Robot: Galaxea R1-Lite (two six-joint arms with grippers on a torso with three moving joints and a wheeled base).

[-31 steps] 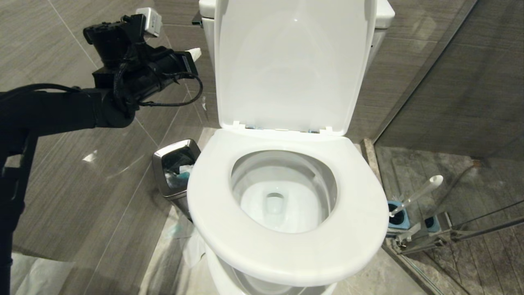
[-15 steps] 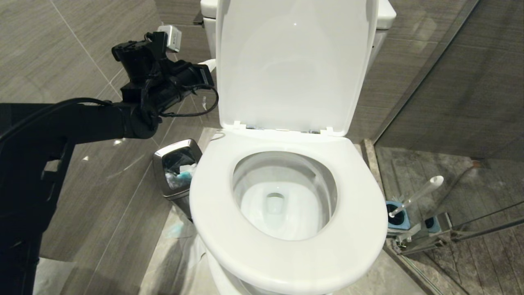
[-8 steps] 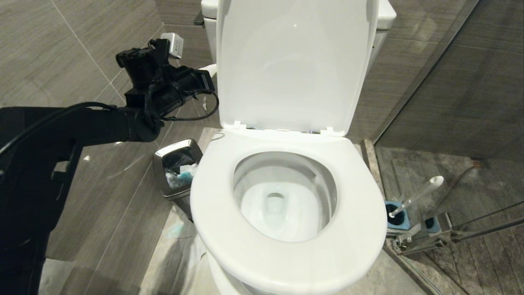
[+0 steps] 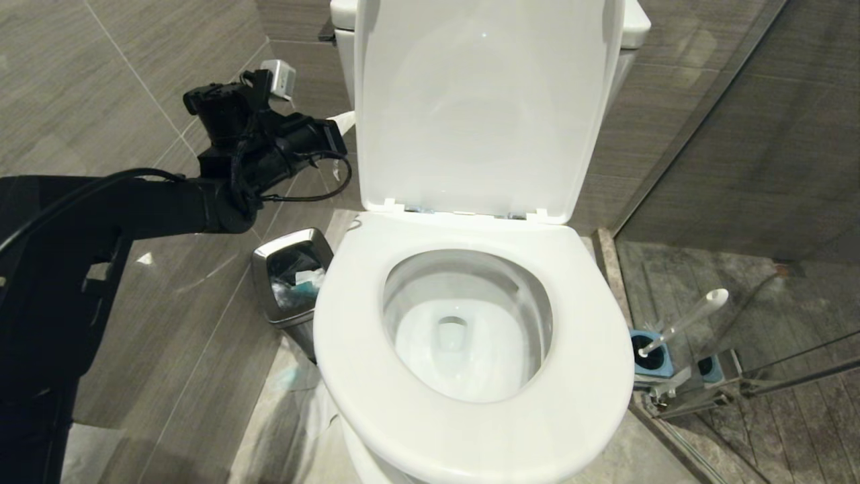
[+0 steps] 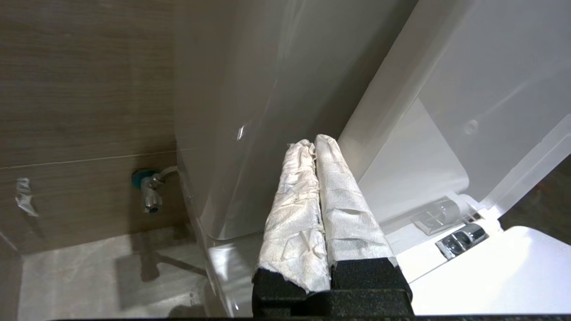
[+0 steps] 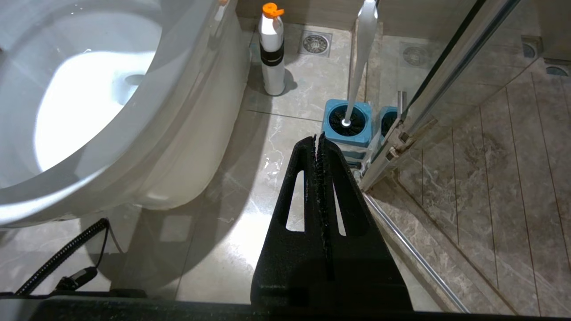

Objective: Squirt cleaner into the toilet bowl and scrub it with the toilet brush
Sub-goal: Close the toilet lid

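- While the left gripper [image 4: 342, 123] hangs raised beside the upright lid [image 4: 480, 101], its two cloth-wrapped fingers [image 5: 343, 196] are pressed flat together with nothing between them.
- From the left wrist view those fingers point at the narrow space between the cistern [image 5: 232, 125] and the lid's edge, above the chrome hinges [image 5: 459, 236]; whether the tips touch either surface cannot be told.
- Well apart from that gripper, the toilet brush [image 4: 685, 320] stands on the floor at the far side of the toilet bowl [image 4: 470, 329], leaning in its blue holder [image 4: 662, 366] just beside the glass shower door [image 4: 752, 168].
- Only the white handle shows in the head view; the right wrist view looks down on the dark bristles inside the holder [image 6: 347, 122].
- Held well above the floor, the right gripper [image 6: 317, 140] has its black toothed fingers [image 6: 337, 178] clenched shut on nothing; they point toward the brush [image 6: 359, 58], whose holder lies just past the tips, apart from them.
- A white bottle with an orange cap [image 6: 272, 49] stands on the floor against the bowl's base, beyond the holder.
- Seat down and lid up, the bowl holds water with only a faint pale tint.
- A steel waste bin [image 4: 290, 279] sits on the floor at the bowl's left, below the left arm.
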